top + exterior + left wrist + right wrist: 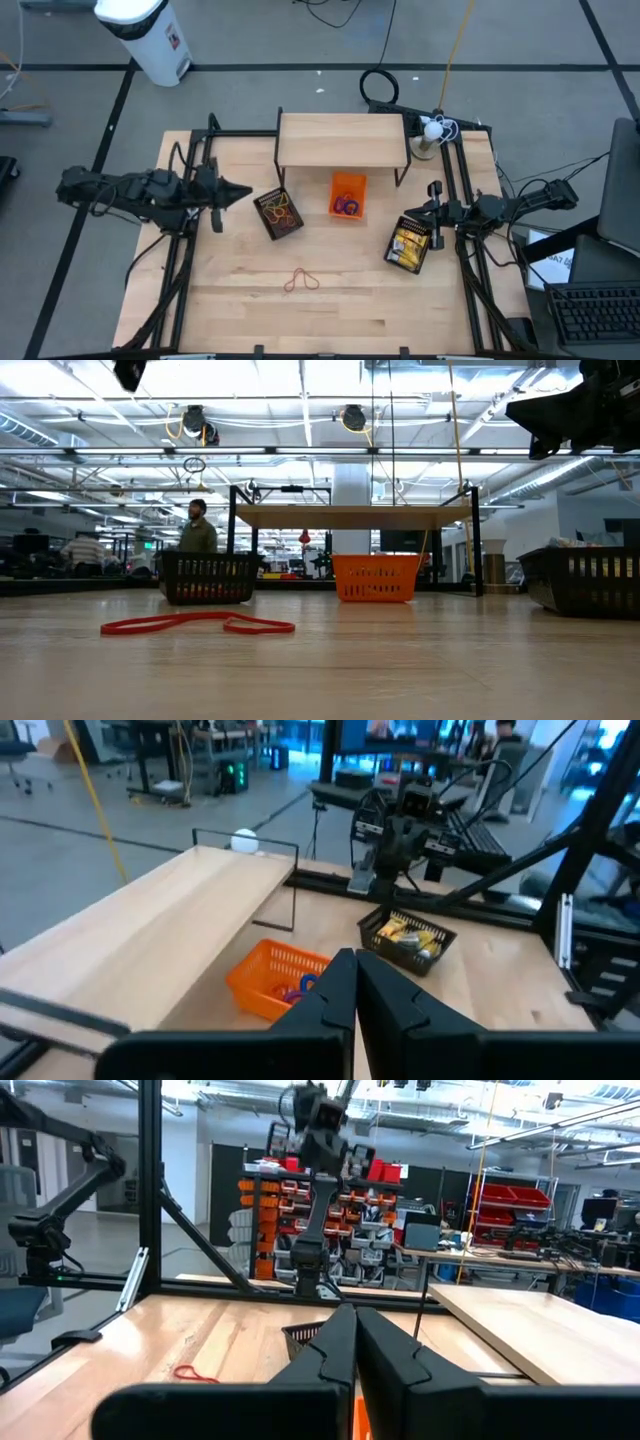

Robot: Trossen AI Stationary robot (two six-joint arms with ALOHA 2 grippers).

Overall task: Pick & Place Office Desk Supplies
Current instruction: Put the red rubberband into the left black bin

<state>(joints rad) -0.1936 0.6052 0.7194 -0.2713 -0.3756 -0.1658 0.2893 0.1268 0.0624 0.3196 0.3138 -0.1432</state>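
Rubber band [301, 281]: lies loose near the desk's front edge; likely light, floppy, thin; best pinched across one strand.
Left gripper [243, 191]: closed, empty, raised near the left edge.
Right gripper [436, 212]: closed, empty, near the right edge.

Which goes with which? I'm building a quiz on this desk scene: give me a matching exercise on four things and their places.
Things:
1. orange basket
2. rubber band
3. black basket with yellow pieces
4. black basket with rings

Places:
A. loose on the bare table, near the front
B. just below the right gripper
C. in front of the wooden shelf, at the middle
D. beside the left gripper

Pairs: 1-C, 2-A, 3-B, 4-D
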